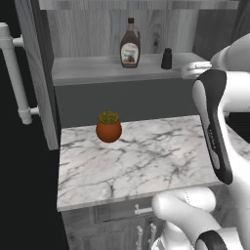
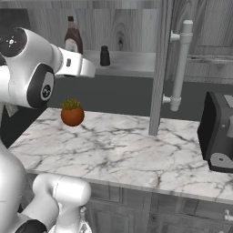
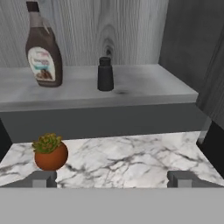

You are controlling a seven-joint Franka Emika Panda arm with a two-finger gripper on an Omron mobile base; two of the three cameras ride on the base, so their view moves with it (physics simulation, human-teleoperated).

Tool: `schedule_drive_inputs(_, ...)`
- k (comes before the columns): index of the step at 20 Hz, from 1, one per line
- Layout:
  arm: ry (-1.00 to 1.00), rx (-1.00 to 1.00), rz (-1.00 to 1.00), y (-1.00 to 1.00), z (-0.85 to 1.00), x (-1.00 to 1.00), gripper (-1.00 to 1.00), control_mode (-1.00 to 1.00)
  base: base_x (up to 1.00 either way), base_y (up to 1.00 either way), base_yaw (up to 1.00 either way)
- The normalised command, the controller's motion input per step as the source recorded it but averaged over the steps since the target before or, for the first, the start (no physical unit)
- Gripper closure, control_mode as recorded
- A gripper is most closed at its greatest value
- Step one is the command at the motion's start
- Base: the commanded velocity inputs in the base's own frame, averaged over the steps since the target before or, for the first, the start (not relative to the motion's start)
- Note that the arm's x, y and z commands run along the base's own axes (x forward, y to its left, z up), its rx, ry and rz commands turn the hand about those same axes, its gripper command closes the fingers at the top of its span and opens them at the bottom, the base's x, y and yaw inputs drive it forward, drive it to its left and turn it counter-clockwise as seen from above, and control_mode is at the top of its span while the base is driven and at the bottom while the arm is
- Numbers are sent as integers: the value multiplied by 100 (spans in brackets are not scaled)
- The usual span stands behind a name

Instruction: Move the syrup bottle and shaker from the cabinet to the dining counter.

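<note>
Gripper (image 3: 111, 178) is wide open, holding nothing; shaker (image 3: 105, 74) stands straight ahead, syrup bottle (image 3: 42, 48) ahead left.

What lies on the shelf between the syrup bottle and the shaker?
Nothing: in the hand view, bare grey shelf separates the syrup bottle from the shaker.

Syrup bottle (image 2: 73, 35) partly hidden behind the white arm in right base view; cap just below top edge (image 3: 42, 48) in hand view. Label print too small to read. Black appliance (image 2: 219, 134) cut by right edge.
</note>
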Motion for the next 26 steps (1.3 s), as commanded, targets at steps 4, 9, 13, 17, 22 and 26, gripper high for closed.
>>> schedule_drive_inputs(4, 0, 0, 0, 0, 0, 49, -100, -100, 0, 0, 0)
schedule_drive_inputs(9, -3, 0, 0, 0, 0, 49, -100, -100, 0, 0, 0)
schedule_drive_inputs(13, -4, 0, 0, 0, 0, 45, -100, -100, 0, 0, 0)
schedule_drive_inputs(17, -3, 0, 0, 1, 0, 33, -100, -100, 0, 0, 0)
schedule_drive_inputs(22, -1, 0, 0, 0, -1, 30, -100, -100, 0, 0, 0)
schedule_drive_inputs(26, 0, 0, 0, 0, -4, 31, -100, -100, 0, 0, 0)
